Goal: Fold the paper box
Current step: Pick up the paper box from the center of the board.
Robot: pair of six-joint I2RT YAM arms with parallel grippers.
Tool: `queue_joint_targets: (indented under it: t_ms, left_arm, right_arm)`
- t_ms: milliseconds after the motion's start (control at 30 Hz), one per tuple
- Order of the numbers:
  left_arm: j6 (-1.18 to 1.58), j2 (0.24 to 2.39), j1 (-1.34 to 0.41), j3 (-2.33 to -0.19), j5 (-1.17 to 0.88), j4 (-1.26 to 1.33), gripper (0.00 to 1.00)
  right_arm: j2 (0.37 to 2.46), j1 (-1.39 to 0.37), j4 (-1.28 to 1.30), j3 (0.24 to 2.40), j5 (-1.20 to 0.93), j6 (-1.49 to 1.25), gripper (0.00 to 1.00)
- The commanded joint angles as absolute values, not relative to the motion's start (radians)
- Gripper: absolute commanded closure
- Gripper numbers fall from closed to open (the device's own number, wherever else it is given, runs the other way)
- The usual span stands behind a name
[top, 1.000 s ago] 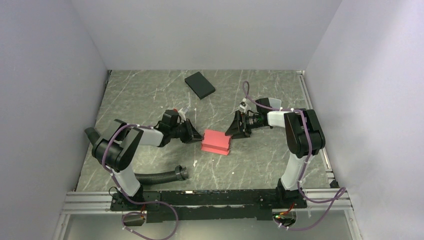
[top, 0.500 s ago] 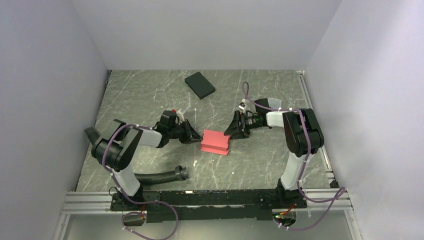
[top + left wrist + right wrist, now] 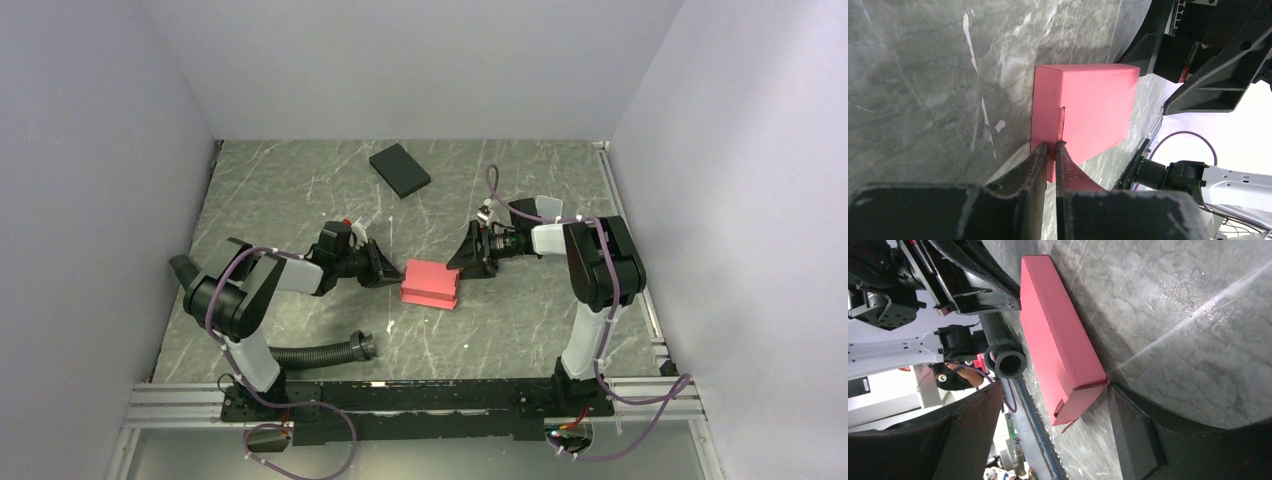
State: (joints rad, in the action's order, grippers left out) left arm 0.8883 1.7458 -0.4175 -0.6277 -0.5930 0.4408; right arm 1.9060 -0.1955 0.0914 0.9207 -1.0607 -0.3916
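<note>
Both wrists have crept a little toward the desk's [image 3: 300, 190] left edge over the last second, and the paper box [image 3: 431, 283] between them has slid a touch the same way, otherwise lying as it did.

That pinkish-red box is closed up into a flat rectangular shape and rests near the middle of the desk, slightly closer to the near edge. The left gripper [image 3: 392, 274] meets the box's left end. In the left wrist view its 2 fingers [image 3: 1034, 162] are pressed almost together on a thin pink edge at the foot of a slit in that end. The right gripper [image 3: 462, 264] is at the box's right end with its 2 fingers [image 3: 1133, 435] spread wide. In the right wrist view the box's end, with a small tab sticking out, sits in the gap between them, and I cannot tell whether either finger touches it.

1 black flat box [image 3: 400, 170] lies well apart near the far edge. 1 black corrugated hose [image 3: 320, 352] lies by the near edge, to the left of the box
</note>
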Motion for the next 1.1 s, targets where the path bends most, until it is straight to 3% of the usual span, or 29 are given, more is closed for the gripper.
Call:
queue_joint_targets:
  t_ms: [0, 367, 667, 800, 933, 1067]
  left_arm:
    - [0.836, 1.810, -0.408, -0.570, -0.505, 0.267, 0.85]
    - [0.836, 1.815, -0.408, -0.571, -0.515, 0.278, 0.85]
    - [0.835, 1.820, -0.408, -0.575, -0.522, 0.286, 0.85]
    - [0.830, 1.811, -0.408, -0.580, -0.521, 0.270, 0.85]
    - [0.830, 1.803, -0.408, -0.595, -0.525, 0.261, 0.84]
    - [0.826, 1.743, -0.404, -0.624, -0.520, 0.233, 0.77]
  right_arm:
    - [1.952, -0.204, 0.037, 0.892, -1.018, -0.424, 0.19]
    - [2.023, -0.219, -0.061, 0.893, -1.064, -0.509, 0.21]
    - [2.112, -0.272, -0.101, 0.948, -1.095, -0.548, 0.33]
    - [2.150, -0.276, -0.124, 0.963, -1.117, -0.572, 0.49]
    - [2.145, -0.276, -0.138, 0.962, -1.142, -0.569, 0.74]
    - [2.121, -0.275, -0.157, 0.963, -1.173, -0.571, 0.86]
